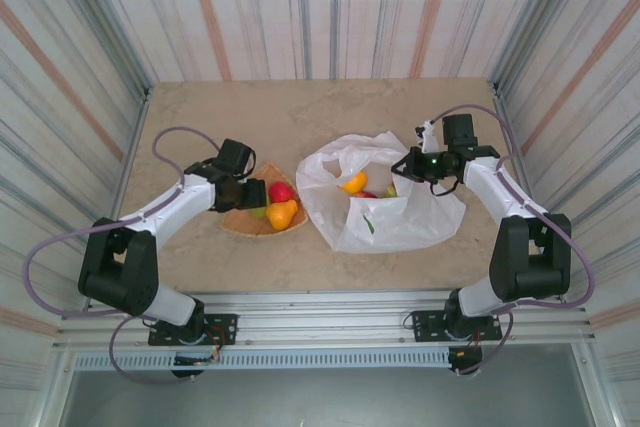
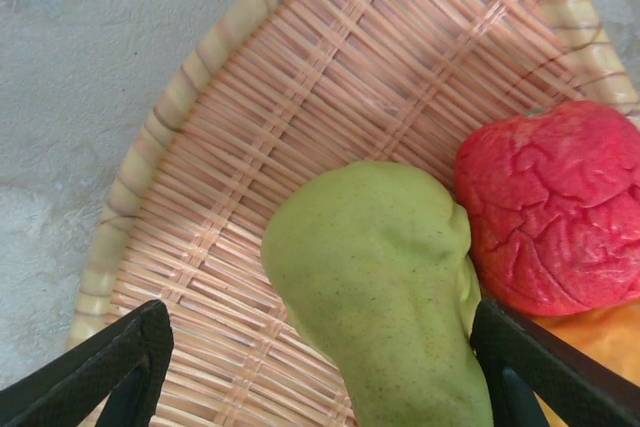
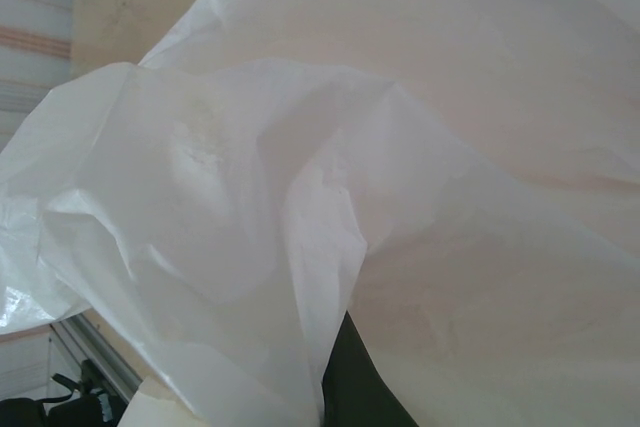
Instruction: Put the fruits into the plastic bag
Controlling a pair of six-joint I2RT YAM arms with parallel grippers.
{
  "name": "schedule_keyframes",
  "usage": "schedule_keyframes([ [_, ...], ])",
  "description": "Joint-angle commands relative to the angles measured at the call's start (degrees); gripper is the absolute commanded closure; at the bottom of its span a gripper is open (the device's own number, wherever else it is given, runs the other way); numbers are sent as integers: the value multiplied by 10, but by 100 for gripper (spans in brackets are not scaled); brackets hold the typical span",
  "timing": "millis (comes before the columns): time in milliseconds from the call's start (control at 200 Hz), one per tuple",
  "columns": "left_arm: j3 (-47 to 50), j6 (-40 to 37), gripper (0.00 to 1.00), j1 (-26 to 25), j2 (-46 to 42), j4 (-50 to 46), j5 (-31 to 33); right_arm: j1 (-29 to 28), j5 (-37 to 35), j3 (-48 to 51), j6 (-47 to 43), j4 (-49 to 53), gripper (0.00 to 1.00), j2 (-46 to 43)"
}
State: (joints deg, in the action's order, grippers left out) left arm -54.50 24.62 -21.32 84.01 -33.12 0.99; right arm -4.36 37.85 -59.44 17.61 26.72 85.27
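Note:
A speckled green fruit lies on a woven plate, pressed against a wrinkled red fruit with an orange one just beyond. My left gripper is open, its black fingers either side of the green fruit's near end; from above the left gripper sits at the plate's left rim. The white plastic bag lies mid-table, mouth gaping, holding a yellow fruit and green ones. My right gripper is shut on a fold of the plastic bag at its upper right rim.
The woven plate sits just left of the bag on a beige tabletop. Striped walls close in on three sides. A metal rail with both arm bases runs along the near edge.

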Motion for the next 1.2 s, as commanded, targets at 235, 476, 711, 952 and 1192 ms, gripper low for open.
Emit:
schedule_keyframes([
  [235, 4, -4, 17, 3, 18, 26, -34, 2, 14, 2, 5, -7, 100, 15],
  [476, -2, -3, 17, 1, 50, 34, -35, 2, 14, 6, 4, -8, 100, 14],
  [711, -2, -1, 17, 1, 77, 48, -31, 2, 15, 7, 4, -8, 100, 17],
  [952, -3, -1, 19, 1, 102, 60, -29, 1, 16, 8, 5, -11, 100, 21],
  [1192, 0, 0, 27, 1, 103, 63, -20, 1, 16, 9, 4, -11, 100, 21],
])
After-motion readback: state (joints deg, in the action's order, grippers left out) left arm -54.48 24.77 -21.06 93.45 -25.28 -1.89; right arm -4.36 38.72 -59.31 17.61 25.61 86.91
